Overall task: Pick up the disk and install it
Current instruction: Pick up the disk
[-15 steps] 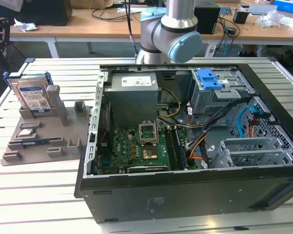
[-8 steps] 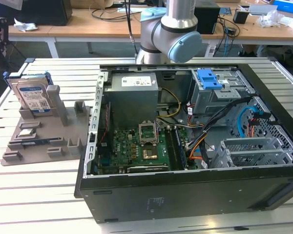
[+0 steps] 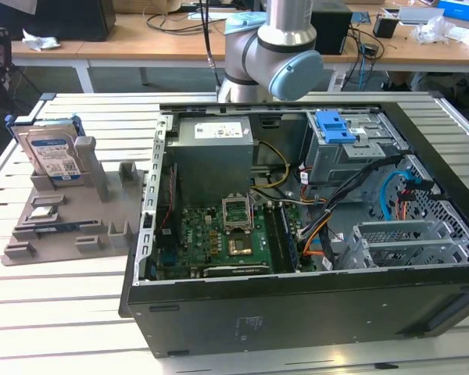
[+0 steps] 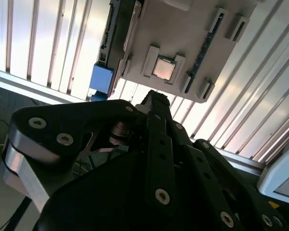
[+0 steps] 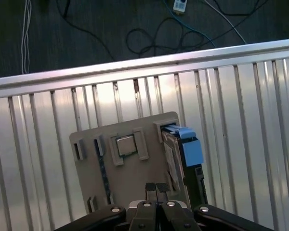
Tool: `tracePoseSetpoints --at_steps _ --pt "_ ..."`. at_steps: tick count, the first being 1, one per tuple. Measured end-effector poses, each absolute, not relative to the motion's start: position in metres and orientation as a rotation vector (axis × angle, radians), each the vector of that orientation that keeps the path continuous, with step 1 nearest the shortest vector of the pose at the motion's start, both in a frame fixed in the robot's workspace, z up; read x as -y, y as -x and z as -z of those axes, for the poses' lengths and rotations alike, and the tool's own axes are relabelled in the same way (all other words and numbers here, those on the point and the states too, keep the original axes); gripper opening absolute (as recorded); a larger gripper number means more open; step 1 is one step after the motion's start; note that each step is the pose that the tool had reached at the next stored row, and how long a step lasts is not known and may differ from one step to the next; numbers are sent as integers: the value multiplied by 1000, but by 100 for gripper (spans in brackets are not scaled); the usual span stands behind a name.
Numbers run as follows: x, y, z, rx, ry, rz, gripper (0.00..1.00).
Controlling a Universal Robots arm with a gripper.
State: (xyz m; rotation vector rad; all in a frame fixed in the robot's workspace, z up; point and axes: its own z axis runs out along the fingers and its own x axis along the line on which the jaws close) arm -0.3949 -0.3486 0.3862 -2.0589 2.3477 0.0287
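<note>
The black metal gripper (image 5: 155,186) hangs above a grey moulded plastic holder (image 5: 130,163), its two fingertips pressed together and pinching nothing. The flat silver rectangular disk (image 3: 53,154), framed by its blue plastic caddy, stands on edge in a slot of that holder. The holder lies on the pale ribbed metal worktop (image 3: 62,312), at about nine o'clock from the open black computer case (image 3: 297,312) in the exterior view. On the holder, the disk sits toward eleven o'clock. In both wrist views the disk is edge-on, its blue end tab (image 5: 191,150) just beside the holder's wall, and a small square silver processor chip (image 5: 125,144) lies near it.

The step in hand looks like the approach for the pick. The fingertips seem lined up with the holder's middle rather than the disk. A clean grasp likely needs the gripper centred over the disk's upper edge. The fingers should be spread wider than its thin body and facing its flat sides, clear of tab and slot walls.
</note>
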Motion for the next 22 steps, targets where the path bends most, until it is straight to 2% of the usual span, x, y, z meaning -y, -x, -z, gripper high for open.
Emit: tracePoseSetpoints --at_steps 20,21,22 --pt "349 395 -386 -2237 2180 -30 11" --pt "349 395 -386 -2237 2180 -30 11" --pt "349 395 -386 -2237 2180 -30 17"
